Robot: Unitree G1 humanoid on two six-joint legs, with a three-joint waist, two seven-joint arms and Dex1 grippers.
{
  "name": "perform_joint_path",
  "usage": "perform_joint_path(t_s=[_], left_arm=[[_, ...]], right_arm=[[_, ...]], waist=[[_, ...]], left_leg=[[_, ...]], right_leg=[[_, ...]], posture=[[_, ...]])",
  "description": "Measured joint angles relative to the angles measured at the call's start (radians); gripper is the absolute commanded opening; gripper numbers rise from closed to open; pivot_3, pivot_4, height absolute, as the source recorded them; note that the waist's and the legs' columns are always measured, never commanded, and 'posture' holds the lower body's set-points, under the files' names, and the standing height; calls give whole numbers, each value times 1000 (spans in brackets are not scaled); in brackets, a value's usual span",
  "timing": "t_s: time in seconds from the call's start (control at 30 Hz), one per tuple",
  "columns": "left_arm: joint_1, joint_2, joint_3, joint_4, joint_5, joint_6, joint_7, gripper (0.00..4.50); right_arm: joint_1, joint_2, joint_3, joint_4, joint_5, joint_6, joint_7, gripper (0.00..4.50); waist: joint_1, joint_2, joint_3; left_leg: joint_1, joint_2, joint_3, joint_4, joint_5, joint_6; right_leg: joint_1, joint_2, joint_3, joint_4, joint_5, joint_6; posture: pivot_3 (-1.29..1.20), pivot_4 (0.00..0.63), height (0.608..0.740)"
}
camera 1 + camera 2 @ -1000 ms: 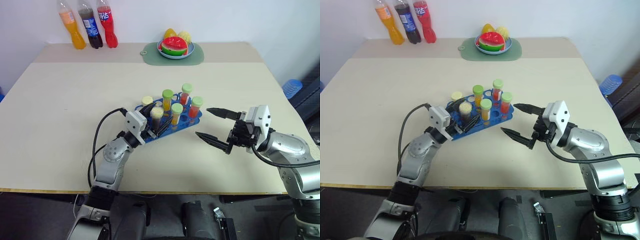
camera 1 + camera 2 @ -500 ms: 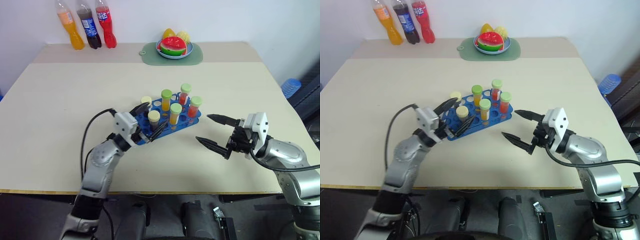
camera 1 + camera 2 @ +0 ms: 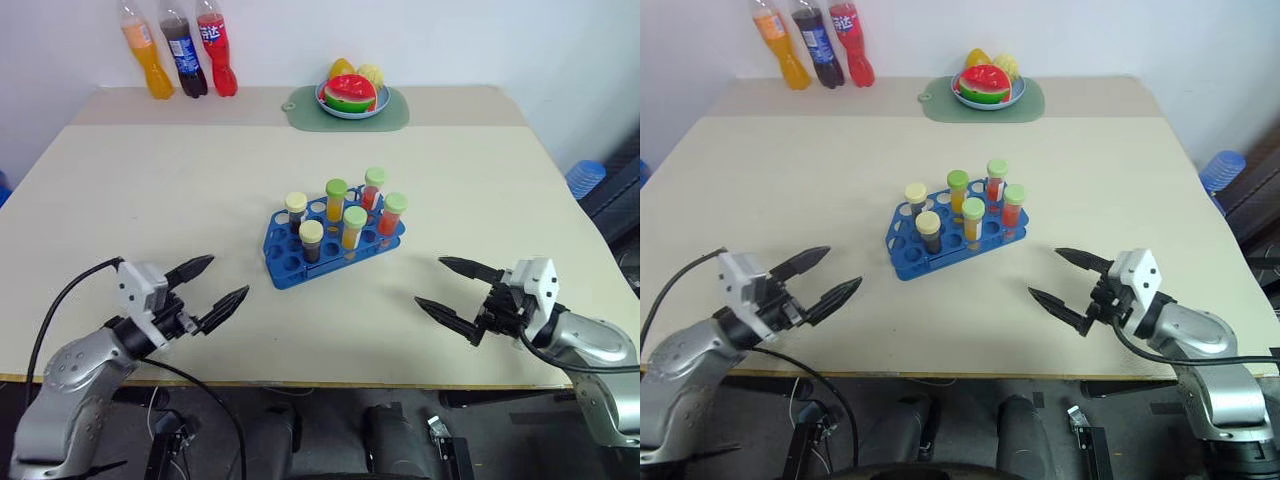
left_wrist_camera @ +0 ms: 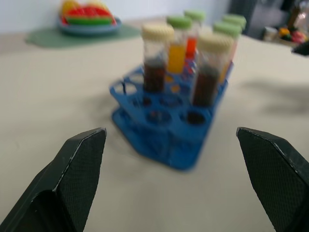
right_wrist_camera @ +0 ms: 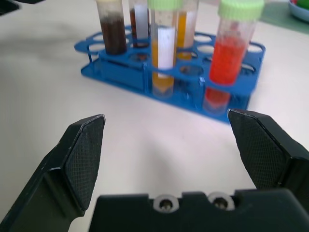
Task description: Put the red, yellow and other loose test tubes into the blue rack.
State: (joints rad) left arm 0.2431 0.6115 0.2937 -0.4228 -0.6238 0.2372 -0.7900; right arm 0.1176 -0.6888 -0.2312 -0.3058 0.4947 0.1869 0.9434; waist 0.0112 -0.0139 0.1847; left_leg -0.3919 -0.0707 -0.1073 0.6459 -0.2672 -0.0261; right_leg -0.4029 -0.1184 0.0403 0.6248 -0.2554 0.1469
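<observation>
1. The left gripper [image 3: 215,285] has its fingers [image 4: 79,159] spread wide and grasping nothing. It hangs over the near left part of the surface [image 3: 150,190], pointing roughly level toward the middle.
2. The right gripper [image 3: 450,290] is likewise released, its two fingers [image 5: 82,150] parted and bare. It sits near the front right edge, pointing inward toward the middle.
3. The blue rack [image 3: 290,272] stands between the two grippers and farther out on the surface, well apart from both. The right gripper looks a little nearer to it than the left.
4. Six test tubes [image 3: 354,226] stand upright in the rack, long axes vertical: two with dark brown liquid and cream caps on the robot's left side, and yellow and red ones with green caps on the right side.
5. No tube lies loose on the surface around the rack, so the task looks complete, or nearly so.
6. Any coming move turns on little more than keeping both arms clear of the rack, since the tall caps could be knocked by a sweep across the middle.
7. At the far edge stand three soda bottles [image 3: 181,55] and a plate of fruit [image 3: 348,100] on a green mat, well away from everything.
</observation>
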Motion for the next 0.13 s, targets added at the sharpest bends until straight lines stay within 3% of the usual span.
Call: perform_joint_path(t_s=[0.13], left_arm=[[57,51,63,12,-22,13,-72,4473]], right_arm=[[10,-7,-19,13,1,-30,48,4500]], waist=[[-2,0,0]], left_leg=[[0,1,0,0,0,0]], right_leg=[[0,1,0,0,-2,-3]], posture=[[0,150,740]])
